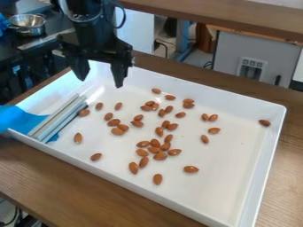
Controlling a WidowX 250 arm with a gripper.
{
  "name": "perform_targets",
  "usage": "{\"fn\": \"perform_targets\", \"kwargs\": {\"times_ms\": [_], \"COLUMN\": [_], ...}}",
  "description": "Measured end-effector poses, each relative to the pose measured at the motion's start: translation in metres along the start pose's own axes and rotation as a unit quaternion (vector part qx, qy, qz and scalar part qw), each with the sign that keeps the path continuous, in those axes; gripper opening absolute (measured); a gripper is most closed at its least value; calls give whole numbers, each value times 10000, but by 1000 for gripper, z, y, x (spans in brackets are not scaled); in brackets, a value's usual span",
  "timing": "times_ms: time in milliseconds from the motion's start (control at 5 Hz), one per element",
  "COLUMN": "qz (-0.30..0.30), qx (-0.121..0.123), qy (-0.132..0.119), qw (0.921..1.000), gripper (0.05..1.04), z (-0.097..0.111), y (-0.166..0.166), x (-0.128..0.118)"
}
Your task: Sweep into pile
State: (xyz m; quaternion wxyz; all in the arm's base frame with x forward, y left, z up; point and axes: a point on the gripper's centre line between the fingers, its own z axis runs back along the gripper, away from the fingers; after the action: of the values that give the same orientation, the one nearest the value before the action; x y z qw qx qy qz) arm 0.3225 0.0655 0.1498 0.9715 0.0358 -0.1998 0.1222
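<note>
Claw (100, 83), one, black: upper left of the frame, hanging down over the far left part of the tray. Two fingers, standing well apart with a wide gap between them; nothing gripped. Tips pointing down, near the tray's far wall, apart from the almonds and the bar.

Tray (269, 173), one, white, shallow, rectangular: from the left edge of the frame across the centre to the lower right, set at a slant on a brown wooden table (65, 186).

Almonds (160, 156), brown, about forty, all in the tray, unevenly scattered. Of these:
- Lower centre: a loose cluster of about ten, some touching, with one lying apart just below and one to the right.
- Centre: further small groups of two to four, several touching.
- Left part of the tray: five or so singles, one of them right beside the bar.
- Right of centre: a close pair, with two singles below it.
- Far right: one, alone, near the right wall.

Bar (62, 117), pale grey, ridged lengthwise: left of the frame, lying at a slant inside the tray.

Blue sheet (21, 120), one: left edge of the frame, draped over the tray's wall and running under the bar.

Metal bowl (27, 27), one: upper left corner, on a dark surface behind the table.
</note>
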Motion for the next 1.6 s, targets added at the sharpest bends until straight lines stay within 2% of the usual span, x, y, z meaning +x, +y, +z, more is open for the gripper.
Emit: {"fn": "perform_targets", "kwargs": {"times_ms": [400,600,1000,1400,1600], "qz": [75,218,285,-80,-243], "qx": [-32,-1,-139,-440,-500], "qy": [373,440,887,1002,887], "qw": [9993,9988,9956,9940,9945], "gripper": [999,999,999,999,999], "z": [-13,-12,-16,-29,-31], "y": [-2,8,33,55,63], "x": [-5,-1,-12,-34,-34]}}
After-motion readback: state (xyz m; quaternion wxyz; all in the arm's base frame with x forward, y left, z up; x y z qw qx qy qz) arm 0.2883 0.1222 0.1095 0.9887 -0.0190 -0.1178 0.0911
